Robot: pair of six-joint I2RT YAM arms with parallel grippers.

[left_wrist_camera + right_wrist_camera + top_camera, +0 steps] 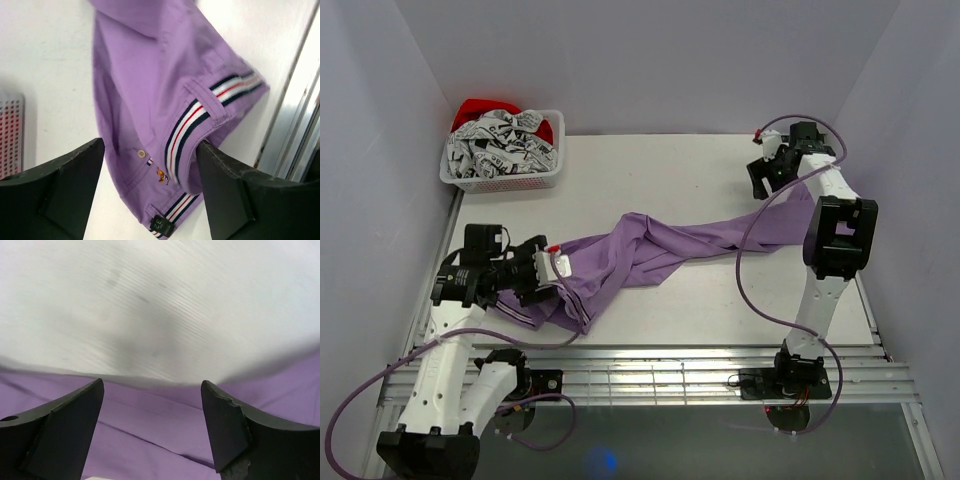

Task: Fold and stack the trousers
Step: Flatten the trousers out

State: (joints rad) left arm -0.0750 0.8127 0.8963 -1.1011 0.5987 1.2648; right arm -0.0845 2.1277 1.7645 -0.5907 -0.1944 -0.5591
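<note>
Trousers (pixel 650 250) lie in a long crumpled strip across the table (pixel 670 180), from the left gripper (pixel 150 145) over to the right gripper (pixel 152 385). Both grippers have their black fingers spread wide and pinch nothing.

Under the left one is the waist end. It has a pale waistband (pixel 200 112) with dark blue, white and red stripes, a small round button (pixel 141 152) and a tiny size tag (pixel 161 222). Under the right one is the leg end, soft purple cloth with gentle creases.

The cloth looks thin and floppy, and it is bunched up in the middle. I think no neat fold is made yet, so the folding and stacking are left to do. A white basket (pixel 510 180) of other clothes sits at the far left corner.
</note>
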